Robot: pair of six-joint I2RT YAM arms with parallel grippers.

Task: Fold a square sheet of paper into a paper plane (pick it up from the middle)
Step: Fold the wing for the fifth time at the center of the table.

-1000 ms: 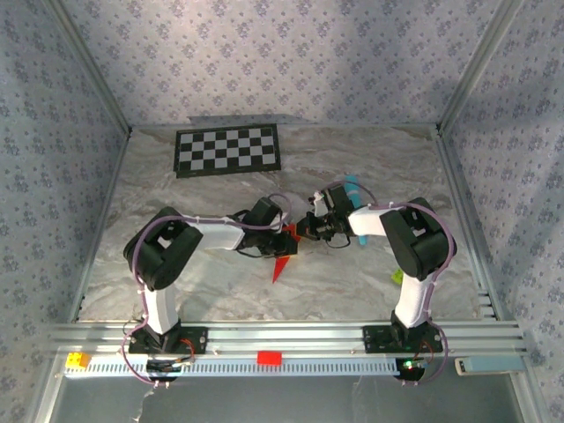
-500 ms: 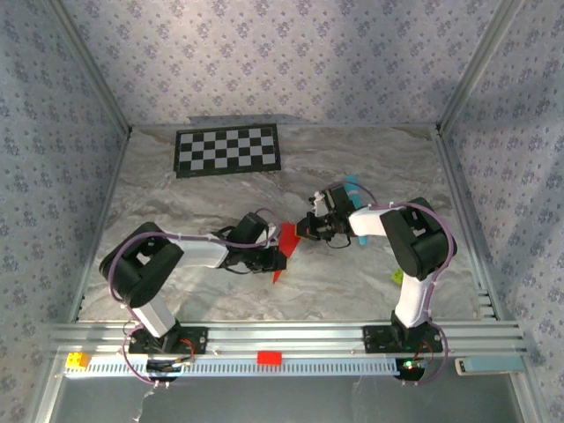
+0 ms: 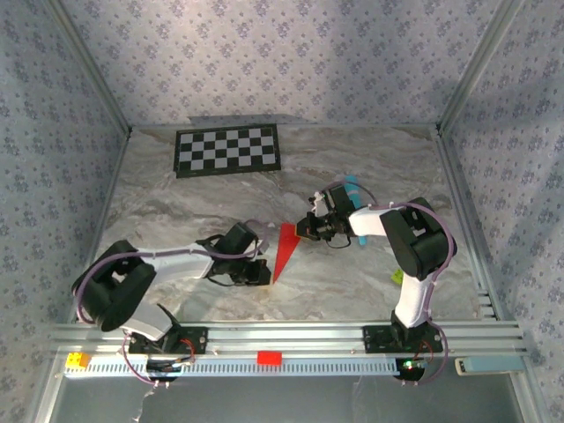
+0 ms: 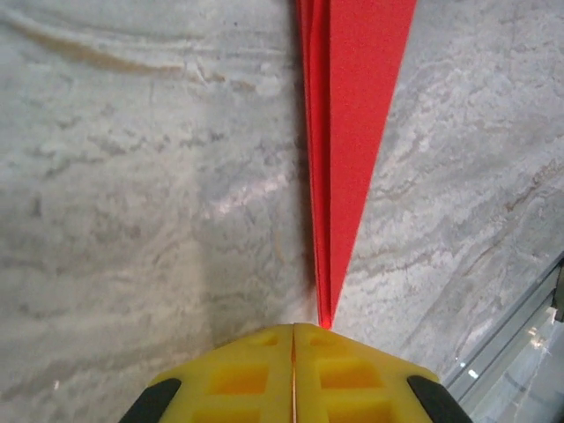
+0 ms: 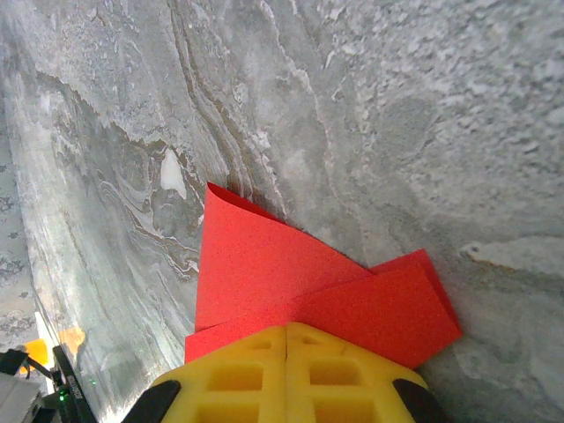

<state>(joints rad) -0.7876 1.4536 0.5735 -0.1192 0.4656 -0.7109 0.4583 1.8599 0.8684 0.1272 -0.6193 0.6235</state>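
Right pincer clenches the slim red paper plane (image 4: 352, 132); left pincer is shut and empty, just off its tip.

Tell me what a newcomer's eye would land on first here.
The bright red paper plane stands out first. It is a slim dart in the centre, pinched at its wide tail by the right hand. Next comes the black-and-white checkerboard toward the back left.

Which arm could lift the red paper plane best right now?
Probably the right. The right gripper is shut on the wide back end of the paper plane, with plenty of paper. The left gripper is shut beside its thin pointed tip, holding nothing.
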